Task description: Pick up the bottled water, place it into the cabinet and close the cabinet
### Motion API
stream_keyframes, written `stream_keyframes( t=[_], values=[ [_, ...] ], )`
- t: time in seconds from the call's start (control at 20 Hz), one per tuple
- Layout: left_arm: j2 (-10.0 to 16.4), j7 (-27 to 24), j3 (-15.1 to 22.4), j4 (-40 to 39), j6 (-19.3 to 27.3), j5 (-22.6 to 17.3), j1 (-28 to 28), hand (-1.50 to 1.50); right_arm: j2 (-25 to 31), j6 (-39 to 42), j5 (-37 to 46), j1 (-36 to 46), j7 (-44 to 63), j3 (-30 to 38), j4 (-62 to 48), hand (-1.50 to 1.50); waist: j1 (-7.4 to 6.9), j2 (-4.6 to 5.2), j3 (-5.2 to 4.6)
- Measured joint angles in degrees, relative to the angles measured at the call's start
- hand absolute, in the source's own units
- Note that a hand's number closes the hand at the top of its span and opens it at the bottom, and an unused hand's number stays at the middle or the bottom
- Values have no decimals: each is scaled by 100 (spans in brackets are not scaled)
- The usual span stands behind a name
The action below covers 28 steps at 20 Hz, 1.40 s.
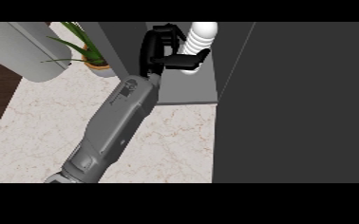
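Head view, the only one we get. The left hand (160, 47) is up at the cabinet (186, 90), its fingers curled over the far side of the bottled water (201, 35) and its thumb (189, 57) laid across the near side. That is a closed hold with the bottle in it.

The bottle sits just to the hand's right, inside the cabinet's opening and over the grey shelf floor that runs back toward the wrist. By my reading this is the placing step. The bottle is in the cabinet but not yet let go.

The next move calls for setting the bottle down, opening the fingers and drawing the hand back along the forearm (119, 118) without knocking it. Then comes the door.

What's hard to make out? The hand covers the bottle's middle, so I can't tell whether its base touches the shelf or hangs above it. The tall dark panel (294, 104) well to the hand's right may be the open door, but no hinge or handle shows. The right hand shows nowhere.

Left of the hand stands a potted plant (89, 54), with the marble counter (175, 142) below the wrist.
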State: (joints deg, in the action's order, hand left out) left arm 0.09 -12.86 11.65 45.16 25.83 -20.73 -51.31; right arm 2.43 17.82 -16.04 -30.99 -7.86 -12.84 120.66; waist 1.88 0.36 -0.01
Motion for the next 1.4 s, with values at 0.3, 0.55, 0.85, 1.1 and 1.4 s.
stream_keyframes(
  t=[0.3, 0.55, 0.85, 1.1, 1.4],
  values=[
    [3, -298, -338, -1389, 121, 140, -907, 150, 22, 6, -21, 95, 21, 10, -94, -150, 53, 28, 1],
    [28, -749, -498, -2288, 155, 257, -1207, 150, 38, 1, -8, 75, 60, -53, -39, -150, 105, 52, 0],
    [67, -1136, -567, -3039, 488, 424, -1421, 150, 14, 21, 40, 154, -34, -83, -194, -150, 159, 80, 0],
    [116, -1324, -473, -3540, 842, 699, -1494, 150, 40, 40, 79, 162, -26, -130, -200, -150, 196, 103, -1],
    [156, -1414, -494, -3861, 1242, 820, -1574, -150, 72, 104, 28, 103, -120, -111, -192, -150, 241, 101, 8]
  ],
)
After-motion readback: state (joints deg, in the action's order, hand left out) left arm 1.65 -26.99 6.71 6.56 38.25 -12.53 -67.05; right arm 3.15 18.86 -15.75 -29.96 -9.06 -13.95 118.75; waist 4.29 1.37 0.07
